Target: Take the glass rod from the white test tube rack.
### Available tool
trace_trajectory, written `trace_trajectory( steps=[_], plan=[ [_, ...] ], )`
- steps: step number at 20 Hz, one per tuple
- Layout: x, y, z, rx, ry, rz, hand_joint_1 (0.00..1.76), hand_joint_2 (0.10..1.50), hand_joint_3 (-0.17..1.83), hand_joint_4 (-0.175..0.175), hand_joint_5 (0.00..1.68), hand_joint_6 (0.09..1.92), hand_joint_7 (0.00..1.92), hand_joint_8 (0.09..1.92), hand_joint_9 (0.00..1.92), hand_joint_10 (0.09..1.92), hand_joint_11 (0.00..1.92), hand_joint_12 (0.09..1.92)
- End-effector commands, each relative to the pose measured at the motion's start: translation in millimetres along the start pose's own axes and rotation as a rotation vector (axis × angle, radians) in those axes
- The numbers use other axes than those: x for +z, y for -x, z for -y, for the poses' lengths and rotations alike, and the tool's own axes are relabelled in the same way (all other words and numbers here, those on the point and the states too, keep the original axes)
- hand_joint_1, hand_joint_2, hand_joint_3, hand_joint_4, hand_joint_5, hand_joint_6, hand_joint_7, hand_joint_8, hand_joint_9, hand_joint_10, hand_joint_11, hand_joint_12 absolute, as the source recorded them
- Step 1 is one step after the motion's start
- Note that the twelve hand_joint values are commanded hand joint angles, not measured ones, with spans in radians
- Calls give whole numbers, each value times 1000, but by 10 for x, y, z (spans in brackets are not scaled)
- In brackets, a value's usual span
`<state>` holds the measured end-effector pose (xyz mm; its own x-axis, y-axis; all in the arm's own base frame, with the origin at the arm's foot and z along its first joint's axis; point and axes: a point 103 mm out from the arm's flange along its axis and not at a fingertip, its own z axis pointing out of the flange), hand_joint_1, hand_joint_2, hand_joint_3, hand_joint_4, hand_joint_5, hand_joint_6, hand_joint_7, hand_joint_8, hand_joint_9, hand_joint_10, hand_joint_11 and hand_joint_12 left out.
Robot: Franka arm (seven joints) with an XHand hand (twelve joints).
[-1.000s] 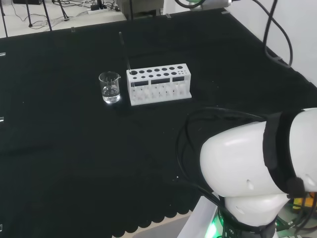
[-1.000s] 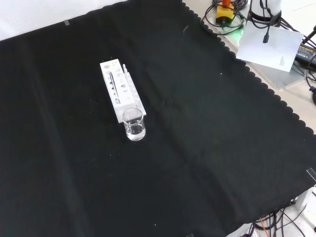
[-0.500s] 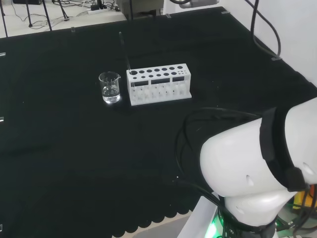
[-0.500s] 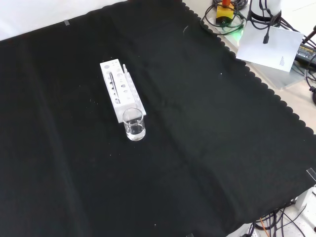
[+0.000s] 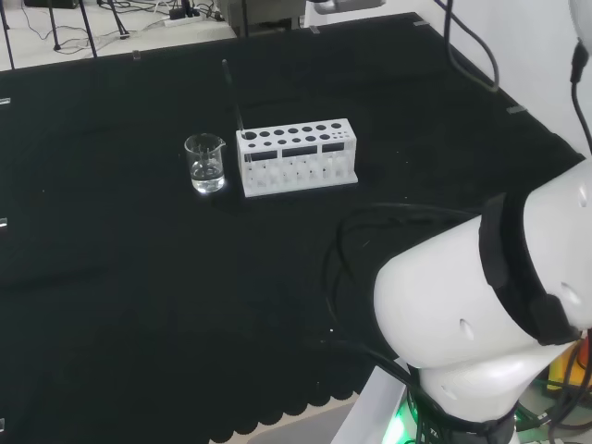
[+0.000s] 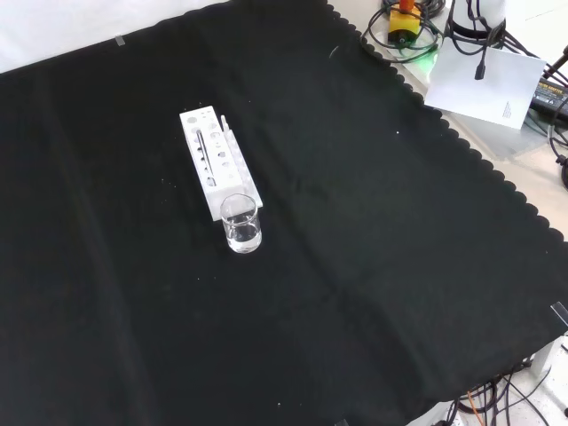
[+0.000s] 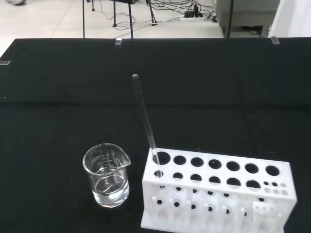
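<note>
In the head view, a small glass beaker (image 5: 205,163) stands on the black-clothed bench (image 5: 111,277), just left of the white test tube rack (image 5: 296,156). The glass rod (image 7: 145,119) leans in a hole at the rack's left end, nearest the beaker, rising tilted above it. Whether the hand is wide or closed, I cannot tell.

The arm's big white link (image 5: 481,305) bulks at the head view's lower right, a black band round it, dark cables looping off its left side.
</note>
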<state>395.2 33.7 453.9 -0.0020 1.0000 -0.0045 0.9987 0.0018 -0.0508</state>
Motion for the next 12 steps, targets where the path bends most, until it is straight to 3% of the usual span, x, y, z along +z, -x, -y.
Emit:
trace_trajectory(
  steps=[1, 12],
  plan=[
    [53, -186, -250, -21, -6, -13, 574, 1289, -175, -175, 0, 87, 6, 87, 0, 304, 0, 576],
    [192, -392, -607, -59, -32, 5, 560, 1298, -175, -175, 0, 87, 12, 87, 0, 321, 0, 607]
  ],
)
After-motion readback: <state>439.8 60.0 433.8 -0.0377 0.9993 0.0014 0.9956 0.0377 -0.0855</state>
